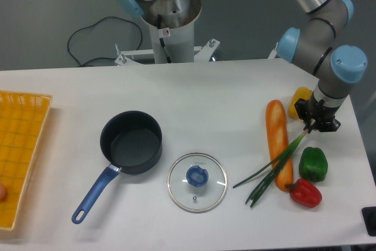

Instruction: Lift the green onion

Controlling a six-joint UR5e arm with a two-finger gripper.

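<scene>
One fixed camera — high, in front, facing the arm's base (pixel 167 24) across the table (pixel 223 86).

Three peppers (pixel 312 164), one baguette (pixel 278 142), one green onion (pixel 271 168), one pot (pixel 130 143), one lid (pixel 197 182)
</scene>
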